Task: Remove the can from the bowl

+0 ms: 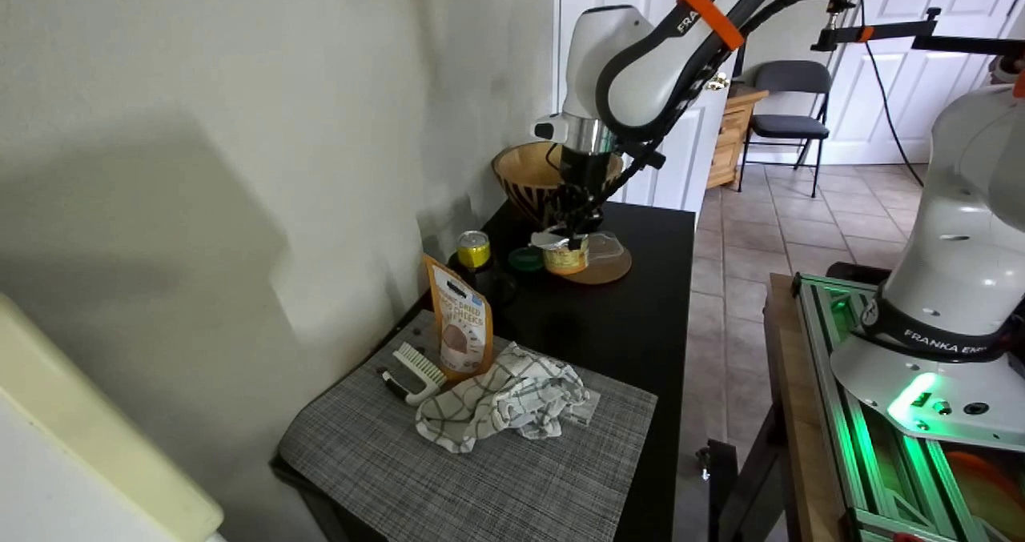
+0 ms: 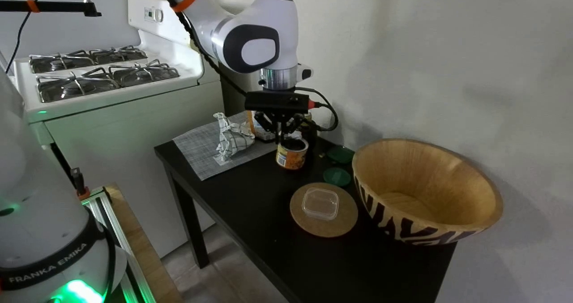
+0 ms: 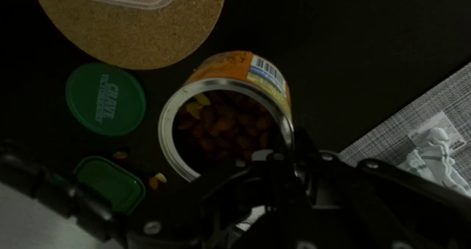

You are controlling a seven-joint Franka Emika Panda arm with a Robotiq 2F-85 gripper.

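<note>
The can [image 2: 293,156] is orange, open at the top and holds brown nuts. It also shows in the wrist view [image 3: 228,67] and in an exterior view [image 1: 566,259]. It is outside the bowl, over the black table; its base is clear of the table. My gripper [image 3: 292,151] is shut on the can's rim, one finger inside and one outside; the fingertips are dark and partly hidden. It also shows above the can in an exterior view [image 2: 280,135]. The bowl [image 2: 429,191], tan with dark stripes, stands empty at the table's end by the wall [image 1: 532,174].
A flat wooden disc [image 2: 304,222] bears a clear plastic container [image 2: 320,203]. Two green lids [image 3: 106,99] [image 3: 110,184] and some loose nuts [image 3: 157,181] lie near the can. A yellow can [image 1: 473,248], a standing pouch [image 1: 464,326], a brush [image 1: 416,374] and a cloth [image 1: 512,402] stand farther along.
</note>
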